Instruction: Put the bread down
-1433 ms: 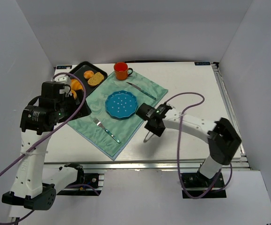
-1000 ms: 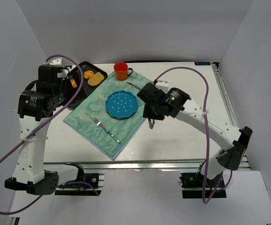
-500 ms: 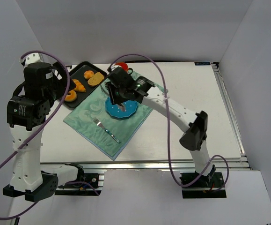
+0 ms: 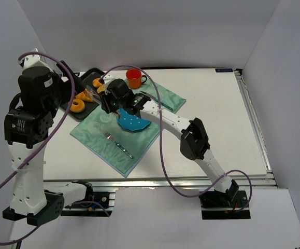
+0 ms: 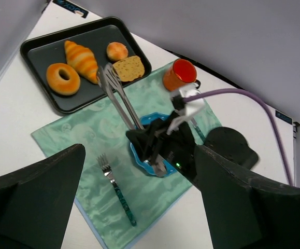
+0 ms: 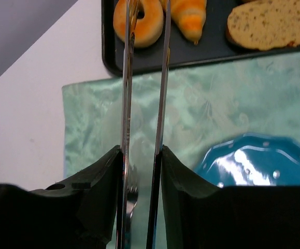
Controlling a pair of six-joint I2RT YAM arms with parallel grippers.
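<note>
Working outward from the blue plate [image 4: 135,123], as seen from the arms' side of the counter [image 4: 217,104].

Nearest, off the plate's near-left side, a fork [image 4: 117,144] lies on the green cloth [image 4: 95,129] that also carries the plate. Over the plate's left edge hangs the right claw [image 6: 142,161], pressed together on a pair of metal tongs [image 6: 163,78]. The tong arms stand a little apart w/ nothing gripped. High up to the left of the plate the left claw [image 5: 138,153] is spread wide & holds nothing.

Far-left of the plate sits the black tray [image 5: 87,92]. On it lies the bread [image 5: 81,60], a croissant, not yet lifted. A donut [image 5: 62,79] lies just beside it on the side away from the plate, a toast slice [image 5: 128,68] & small roll [image 5: 117,51] on the side nearer the plate. The tong tips reach over the tray near the croissant; can't tell if they touch it. Beyond the plate stands an orange cup [image 5: 181,75].

Risks, as I judge them:
- One tong arm lines up w/ the donut, so squeezing now could nip the wrong pastry.
- It could also catch only the croissant's end, which would swing & drop.
- Tips kept low may snag the tray rim.
- The right arm passes near the cup & could knock it.

Room: the tray side of the plate is crowded by the left arm & the wall. The bare counter right of the plate is the widest space.
</note>
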